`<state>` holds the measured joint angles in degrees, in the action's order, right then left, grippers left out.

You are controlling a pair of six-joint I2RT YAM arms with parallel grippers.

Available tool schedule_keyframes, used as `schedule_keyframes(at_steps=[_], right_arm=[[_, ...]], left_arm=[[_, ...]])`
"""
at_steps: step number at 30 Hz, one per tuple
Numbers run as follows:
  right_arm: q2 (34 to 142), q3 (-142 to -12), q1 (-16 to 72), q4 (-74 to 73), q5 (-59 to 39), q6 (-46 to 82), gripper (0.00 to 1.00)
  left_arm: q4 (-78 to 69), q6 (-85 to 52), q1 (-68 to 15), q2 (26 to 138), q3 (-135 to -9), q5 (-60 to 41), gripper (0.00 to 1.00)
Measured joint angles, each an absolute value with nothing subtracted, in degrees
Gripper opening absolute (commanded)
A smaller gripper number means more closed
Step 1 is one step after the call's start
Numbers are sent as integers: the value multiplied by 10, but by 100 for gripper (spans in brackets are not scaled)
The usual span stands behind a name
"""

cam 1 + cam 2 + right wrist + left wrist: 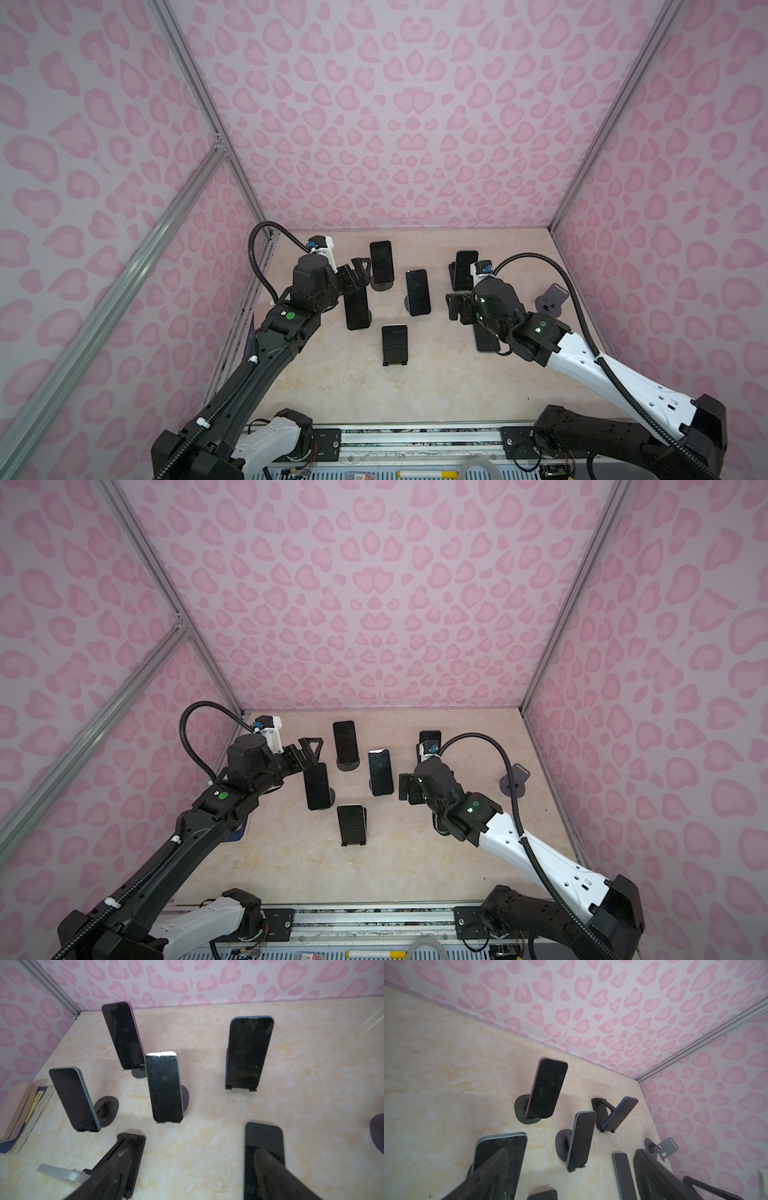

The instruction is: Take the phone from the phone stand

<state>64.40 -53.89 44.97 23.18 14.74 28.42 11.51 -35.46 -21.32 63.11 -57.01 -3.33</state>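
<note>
Over beige marbled desk (415,395), hovering with black left hand (359,272) and black right hand (453,307) both spread, empty; seemingly pre-grasp beside teal-edged black phone (357,311) propped on round grey stand (108,1109), next needing descent astride its edges, firm pinch, straight lift.

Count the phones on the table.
6. On stands: back-left phone, left phone, centre phone, front phone, back-right phone. Flat phone lies on the table, partly under the right arm; more could hide behind the arms.
</note>
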Motion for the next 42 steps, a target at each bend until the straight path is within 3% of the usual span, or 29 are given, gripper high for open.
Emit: schedule_keyframes(at_steps=[12, 17, 29, 42], right_arm=[[732, -559, 677, 207, 300, 377, 99], [804, -618, 724, 204, 345, 408, 99], [934, -764, 729, 246, 366, 500, 99], [975, -802, 719, 306, 349, 514, 99]], left_arm=[[150, -363, -210, 677, -606, -139, 97], [151, -376, -210, 681, -606, -166, 97], [150, -384, -210, 672, -605, -171, 98], [149, -387, -210, 666, -605, -180, 97]])
